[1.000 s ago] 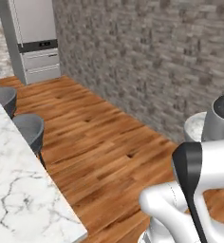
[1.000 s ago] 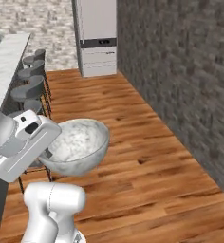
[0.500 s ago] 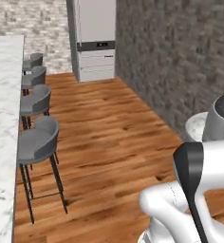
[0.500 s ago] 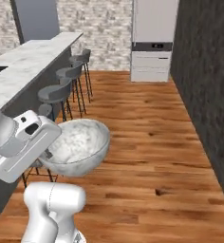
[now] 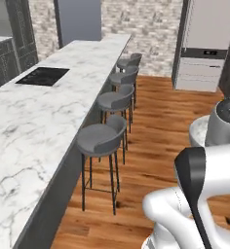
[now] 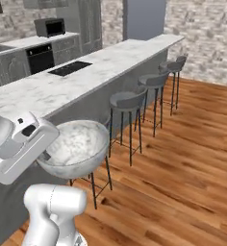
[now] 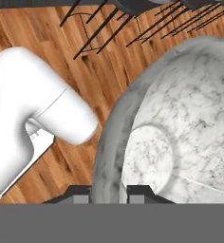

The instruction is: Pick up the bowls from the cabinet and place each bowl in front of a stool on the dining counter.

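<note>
Between the fingers (image 7: pixel 108 192), grey-white marbled bowl (image 7: pixel 175 128)

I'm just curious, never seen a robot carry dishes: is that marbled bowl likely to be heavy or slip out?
The marbled bowl looks like thick stone, so probably heavy and rigid. The gripper pinches only its rim, so it might tilt or slip. Dropped on the wooden floor, it could chip.

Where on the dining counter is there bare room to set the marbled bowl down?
The counter is bare along its stool-side edge, in front of all four stools. The black cooktop takes a patch along the far edge. The bowl is held in the jaws.
</note>
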